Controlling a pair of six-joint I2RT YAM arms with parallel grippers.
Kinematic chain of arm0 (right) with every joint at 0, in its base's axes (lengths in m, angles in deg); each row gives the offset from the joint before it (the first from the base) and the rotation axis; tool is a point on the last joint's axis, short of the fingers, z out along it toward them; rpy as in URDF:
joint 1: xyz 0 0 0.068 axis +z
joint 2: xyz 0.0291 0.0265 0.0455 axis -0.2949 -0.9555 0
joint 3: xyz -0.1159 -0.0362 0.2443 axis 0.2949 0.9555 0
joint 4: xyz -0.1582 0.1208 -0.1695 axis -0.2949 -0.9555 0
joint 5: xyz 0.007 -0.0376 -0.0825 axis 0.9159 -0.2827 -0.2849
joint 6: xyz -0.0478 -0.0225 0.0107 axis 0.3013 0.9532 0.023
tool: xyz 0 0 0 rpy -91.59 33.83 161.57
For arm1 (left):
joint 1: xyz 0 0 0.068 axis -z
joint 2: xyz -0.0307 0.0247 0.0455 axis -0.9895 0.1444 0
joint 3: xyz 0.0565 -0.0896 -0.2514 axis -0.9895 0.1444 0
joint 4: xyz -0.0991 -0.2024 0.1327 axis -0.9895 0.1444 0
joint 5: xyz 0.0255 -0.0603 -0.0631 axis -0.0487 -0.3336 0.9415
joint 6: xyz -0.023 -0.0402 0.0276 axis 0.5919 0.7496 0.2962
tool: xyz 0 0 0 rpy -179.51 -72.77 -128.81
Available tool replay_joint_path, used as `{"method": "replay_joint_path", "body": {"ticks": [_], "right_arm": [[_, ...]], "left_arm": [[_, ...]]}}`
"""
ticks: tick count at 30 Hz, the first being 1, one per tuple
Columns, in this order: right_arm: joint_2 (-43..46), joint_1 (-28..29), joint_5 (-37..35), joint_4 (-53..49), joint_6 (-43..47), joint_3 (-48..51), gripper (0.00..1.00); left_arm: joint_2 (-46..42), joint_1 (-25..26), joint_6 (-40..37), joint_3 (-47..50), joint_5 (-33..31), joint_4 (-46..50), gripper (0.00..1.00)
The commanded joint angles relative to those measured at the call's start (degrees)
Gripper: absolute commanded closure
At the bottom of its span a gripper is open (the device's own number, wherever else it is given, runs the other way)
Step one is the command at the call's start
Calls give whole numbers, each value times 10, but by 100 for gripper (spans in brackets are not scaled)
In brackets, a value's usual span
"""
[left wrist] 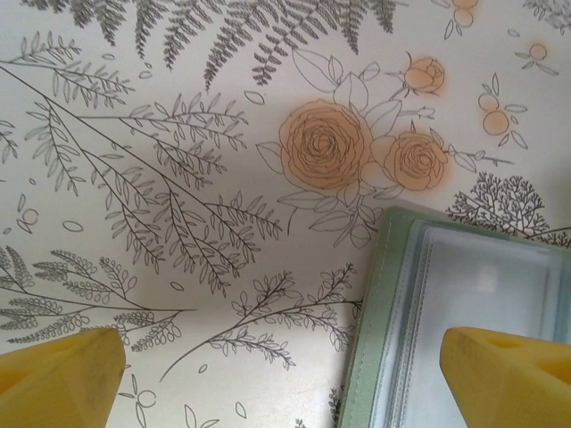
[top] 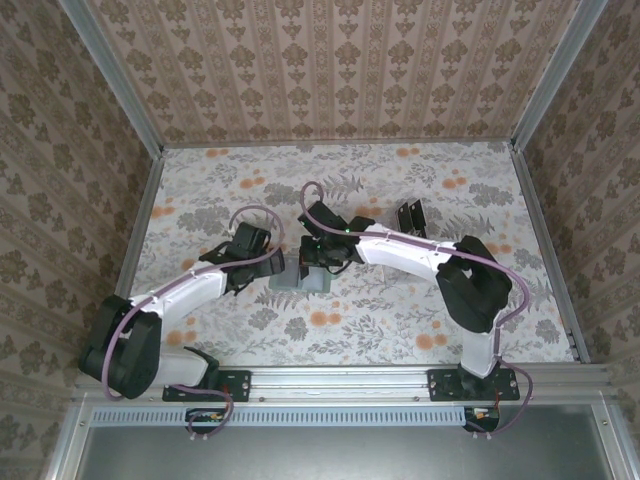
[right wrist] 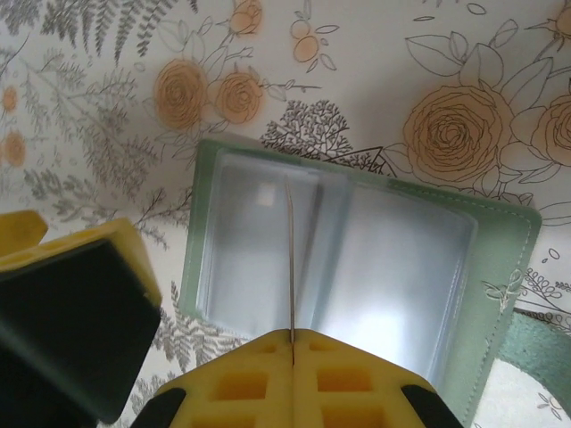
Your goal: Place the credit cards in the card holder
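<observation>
Lab robot cell dressed up like a room. Bare aluminium extrusion frame (top: 112, 80) holds wallpapered panels (top: 330, 70) beyond and to either side of left gripper (top: 272, 266) and right gripper (top: 322, 262); printed floral sheet (top: 420, 320) beneath them, slotted mounting rail (top: 340, 378) behind.

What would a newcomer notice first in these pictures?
The open sage-green card holder lies in the middle of the floral table. The shut right gripper pinches a thin credit card edge-on above its clear sleeves. The left gripper stands open over the holder's edge.
</observation>
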Motion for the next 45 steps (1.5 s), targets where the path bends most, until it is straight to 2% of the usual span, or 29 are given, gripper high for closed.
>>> {"method": "replay_joint_path", "body": {"ticks": [1,17,23,35,45], "right_arm": [[-12,8,-32,21,-45,5,100],[-38,27,-57,6,-64,24,100],[-35,24,-57,-13,-28,38,100],[-20,-41,-10,-55,86,50,100],[-22,-53,21,-43,85,53,100]], "left_arm": [[-11,-7,2,-15,-7,10,0],[-19,-19,2,1,7,-5,0],[-20,-19,2,-1,11,-3,0],[-25,-15,-2,-2,29,-4,0],[29,17,-37,-33,67,-37,0]]}}
